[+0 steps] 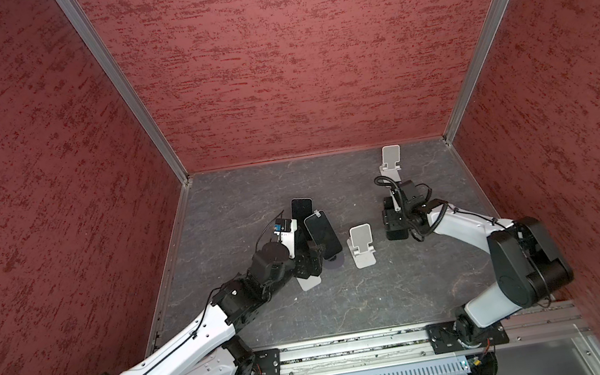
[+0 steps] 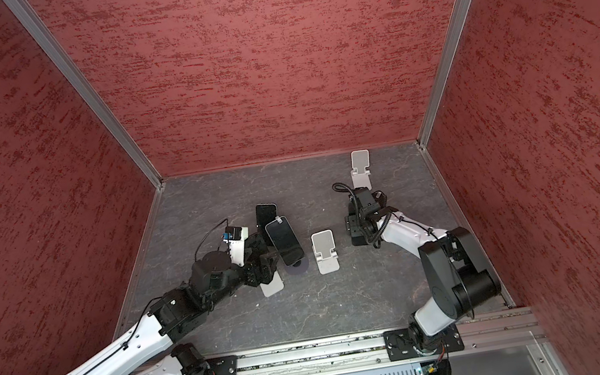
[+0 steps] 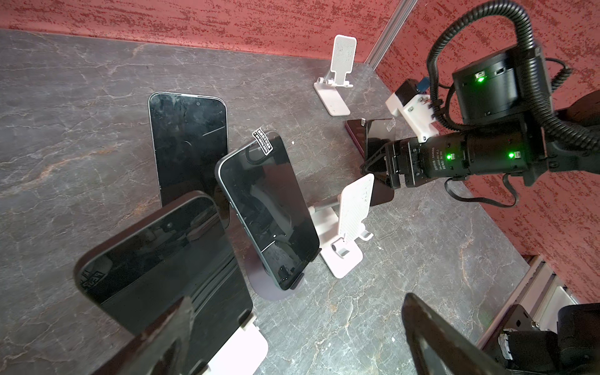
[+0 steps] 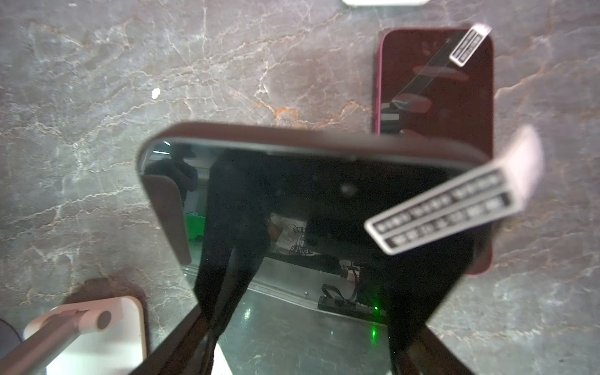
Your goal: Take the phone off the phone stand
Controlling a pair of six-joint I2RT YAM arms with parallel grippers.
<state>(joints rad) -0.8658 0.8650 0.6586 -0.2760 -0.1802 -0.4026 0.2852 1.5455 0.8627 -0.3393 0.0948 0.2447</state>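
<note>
On the near white stand, phone leans back, long axis rising away from left gripper, just before it with jaws wide: the nearer one. Right gripper, well apart, clamps second phone.

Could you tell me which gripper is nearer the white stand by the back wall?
Right. Right gripper: just in front of the white stand. Left gripper: farther, beside the phones.
</note>
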